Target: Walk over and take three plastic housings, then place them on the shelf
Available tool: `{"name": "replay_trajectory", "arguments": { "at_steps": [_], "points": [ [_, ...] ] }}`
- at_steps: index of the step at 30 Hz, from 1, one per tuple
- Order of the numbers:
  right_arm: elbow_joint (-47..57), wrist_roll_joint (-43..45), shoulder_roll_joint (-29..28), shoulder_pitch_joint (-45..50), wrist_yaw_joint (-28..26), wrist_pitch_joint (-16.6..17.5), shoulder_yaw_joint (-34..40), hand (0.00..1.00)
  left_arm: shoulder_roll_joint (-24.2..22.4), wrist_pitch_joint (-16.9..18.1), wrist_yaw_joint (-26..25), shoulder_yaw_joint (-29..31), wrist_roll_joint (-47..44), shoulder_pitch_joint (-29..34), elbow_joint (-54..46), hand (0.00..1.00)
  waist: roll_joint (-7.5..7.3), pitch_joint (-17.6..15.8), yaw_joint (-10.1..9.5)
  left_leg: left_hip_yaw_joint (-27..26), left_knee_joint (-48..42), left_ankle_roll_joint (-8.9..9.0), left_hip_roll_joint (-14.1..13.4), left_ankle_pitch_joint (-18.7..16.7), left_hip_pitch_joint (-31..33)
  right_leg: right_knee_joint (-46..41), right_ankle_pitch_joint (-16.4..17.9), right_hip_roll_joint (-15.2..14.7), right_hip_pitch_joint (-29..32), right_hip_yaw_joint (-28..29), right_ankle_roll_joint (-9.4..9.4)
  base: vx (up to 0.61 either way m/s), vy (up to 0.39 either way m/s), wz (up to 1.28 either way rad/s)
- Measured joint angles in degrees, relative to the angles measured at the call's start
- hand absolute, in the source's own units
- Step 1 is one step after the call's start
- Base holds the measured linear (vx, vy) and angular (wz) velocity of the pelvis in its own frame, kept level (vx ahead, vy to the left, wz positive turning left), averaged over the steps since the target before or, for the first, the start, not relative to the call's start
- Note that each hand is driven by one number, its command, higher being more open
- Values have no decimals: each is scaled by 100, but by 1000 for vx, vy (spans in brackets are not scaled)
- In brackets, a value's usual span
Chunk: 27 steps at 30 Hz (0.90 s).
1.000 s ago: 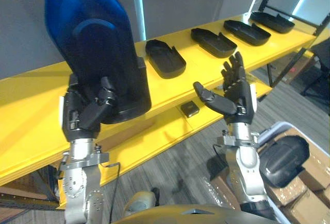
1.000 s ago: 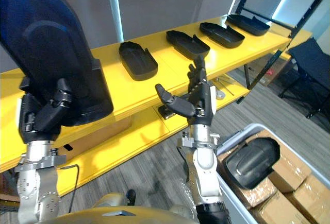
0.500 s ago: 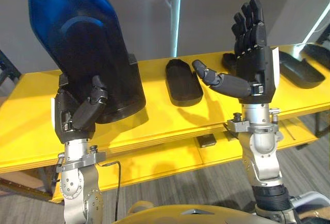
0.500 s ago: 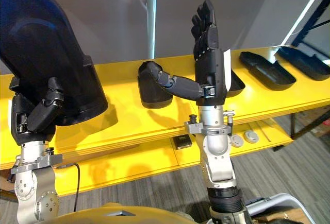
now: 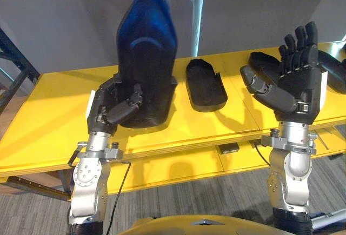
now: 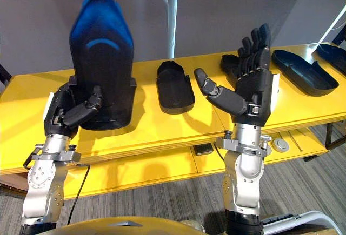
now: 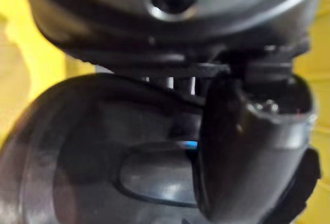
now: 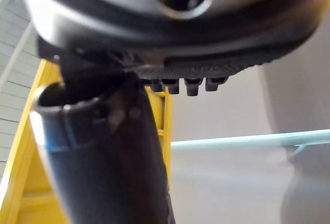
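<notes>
At the left hand (image 5: 111,111): the fingers (image 5: 128,104) are curled round the lower end of a dark plastic housing (image 5: 147,67), which is gripped there. In the left wrist view the thumb (image 7: 247,147) is seen pressed across the shell's smooth face. The housing is held upright, tapered end upward, with a blue sheen on its upper part. Its lower end is at the top board of the yellow shelf (image 5: 48,116); whether it is touching or just above cannot be told.

Just beside it, to the robot's right, a second housing (image 5: 205,84) is laid flat, hollow side up. Further housings (image 6: 300,70) are laid along the same board, one partly hidden behind the right hand (image 5: 294,92). That hand is raised in front of the shelf, fingers straight and spread, nothing held.

Handling, as judged: a thin hollow moulding, so probably light and stiff, and not fragile under a moderate squeeze. The glossy skin is likely slippery, and when held by one end the long shell can be expected to swing or twist in the grip. A hold across the narrow width, thumb inside the rim wall and fingers on the outer curve, is judged safest. For release, the shell is best tipped down flat, as the others are laid, before the fingers are relaxed.
</notes>
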<state>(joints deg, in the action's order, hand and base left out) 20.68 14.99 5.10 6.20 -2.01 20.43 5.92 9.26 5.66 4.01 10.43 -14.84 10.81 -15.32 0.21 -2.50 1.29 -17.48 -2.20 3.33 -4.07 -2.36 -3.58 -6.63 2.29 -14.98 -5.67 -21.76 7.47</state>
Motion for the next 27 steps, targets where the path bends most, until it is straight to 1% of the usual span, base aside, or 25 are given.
{"name": "replay_trajectory", "arguments": {
  "at_steps": [1,3,5,8,9,11,13,16,18,22,23,24,26,27],
  "points": [
    [0,-1,-53,74,-64,0,-135,100,27,-88,-81,77,-1,-49,143,0,-2,-1,37,-22,63,2,15,13,-18,6,-9,-7,2,1,14,-47,41,1],
    [0,4,-79,194,-257,-20,-565,100,28,-242,-411,154,37,-288,649,0,6,-10,35,-107,240,13,54,85,-93,69,-33,-29,2,38,54,-37,54,-8],
    [0,1,-76,193,-361,-28,-798,100,27,-309,-529,132,68,-429,880,0,1,-16,38,-111,276,18,54,85,-93,81,-36,-49,7,35,59,-10,22,-3],
    [-1,2,-42,175,-472,-63,-1145,100,25,-365,-641,-9,8,-742,1413,0,2,-17,41,-139,292,21,47,89,-92,78,-39,-50,14,29,63,15,30,1],
    [-16,2,-37,158,-507,-105,-1263,100,24,-371,-678,-99,-146,-954,1748,0,2,-16,44,-165,288,26,48,111,-91,76,-45,-57,20,32,71,32,37,-4],
    [-55,2,-34,120,-511,-111,-1367,100,24,-389,-722,-162,-260,-1153,2066,0,2,-17,53,-183,275,12,49,121,-88,74,-51,-62,29,40,71,26,28,-5],
    [-192,2,-24,-70,-522,-167,-1565,100,3,-461,-761,-166,-656,-1509,2572,0,2,-17,79,-244,235,20,49,129,-88,73,-55,-63,62,104,69,34,38,-11],
    [-265,2,33,-344,-561,-337,-1755,100,-39,-495,-770,-210,-1012,-2048,3207,0,25,-31,118,-283,237,26,49,134,-82,74,-58,-58,114,168,66,15,26,-9],
    [-265,11,156,-504,-640,-382,-1870,100,-38,-510,-838,-256,-1038,-2305,3505,0,63,-58,146,-326,249,29,49,135,-77,74,-77,-53,156,219,57,2,27,-12],
    [-264,234,368,-756,-761,-492,-1970,100,42,-629,-1121,-241,-1120,-3028,4269,0,124,-99,214,-445,278,41,49,159,-68,72,-98,-38,270,399,63,-22,31,-15],
    [-264,247,415,-784,-781,-510,-1978,100,63,-738,-1202,-177,-1145,-3251,4454,0,141,-114,225,-471,332,47,49,195,-72,69,-100,-25,309,446,62,-36,13,-12],
    [-264,289,426,-807,-802,-532,-1987,100,76,-792,-1234,-131,-1149,-3343,4514,0,152,-131,230,-486,357,46,49,214,-72,66,-101,-16,331,473,61,-50,8,-13],
    [-262,461,431,-1004,-863,-641,-2023,100,169,-967,-1385,7,-1154,-3690,4728,0,207,-289,286,-545,442,70,40,238,-52,64,-103,3,406,554,63,-84,8,-11],
    [-262,463,434,-1053,-867,-653,-2024,100,197,-1011,-1410,37,-1160,-3772,4771,0,221,-315,298,-558,465,85,39,243,-35,59,-107,7,441,570,70,-94,13,-3]
  ]
}}
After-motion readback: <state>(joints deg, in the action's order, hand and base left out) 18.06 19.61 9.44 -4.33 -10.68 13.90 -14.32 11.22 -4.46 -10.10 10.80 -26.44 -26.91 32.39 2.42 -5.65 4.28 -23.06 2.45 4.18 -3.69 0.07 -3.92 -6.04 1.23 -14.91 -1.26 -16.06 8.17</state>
